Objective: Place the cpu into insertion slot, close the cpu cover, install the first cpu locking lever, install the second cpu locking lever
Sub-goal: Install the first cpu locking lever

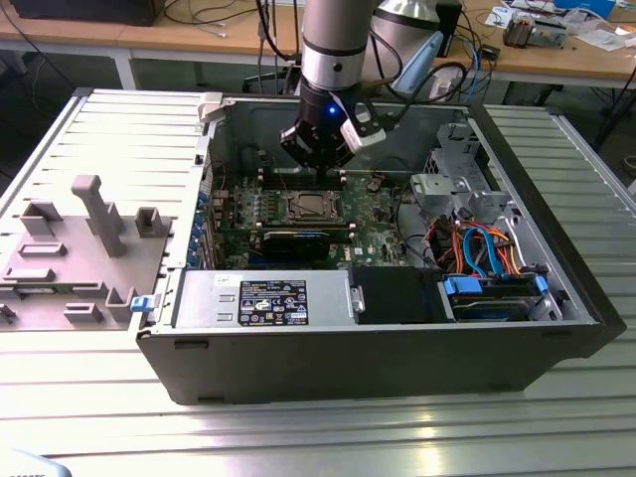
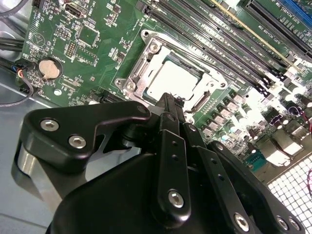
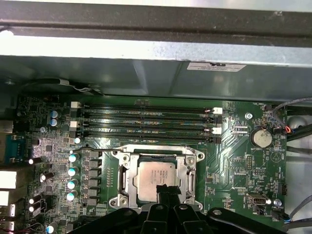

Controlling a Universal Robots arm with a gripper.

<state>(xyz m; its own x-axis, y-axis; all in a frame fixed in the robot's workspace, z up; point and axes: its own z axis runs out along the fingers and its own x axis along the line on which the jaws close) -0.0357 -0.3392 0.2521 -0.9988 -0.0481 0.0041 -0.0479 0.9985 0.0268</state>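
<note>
**CPU seated in socket, gripper poised just above it**

In the exterior view, the gripper [image 1: 320, 159] was seen lowered into the open computer case [image 1: 556, 298], which lay on its side on a ribbed metal table [image 1: 298, 427]. It hung over the green motherboard [image 1: 373, 224], just above the insertion slot [image 1: 311, 208]. A black graphics card [image 1: 294, 241] and a bundle of orange and blue cables [image 1: 477, 248] lay close by. It was judged that a sideways drift could snag those cables or knock the case wall.

In the second wrist view, the black, bolted fingers [image 2: 171, 127] were seen drawn narrowly together, tips meeting at the near edge of the socket with nothing visibly held. The cpu [image 2: 171, 78], a flat square with a matt silvery top, lay inside the insertion slot, framed by the cpu cover [image 2: 141, 66], thin bright stamped metal with a square opening. Whether the cover was fully down could not be told. It was judged that pressing on a chip seated askew could bend the socket's contacts, and that the smooth metal could let a tip slip off.

In the first wrist view, the cpu [image 3: 156, 176] was seen square in its frame, the gripper tips [image 3: 167, 191] at its edge. Long, narrow memory slots [image 3: 146, 122] ran beside the socket, and a coin cell [image 3: 261, 137] shone well apart.
</note>
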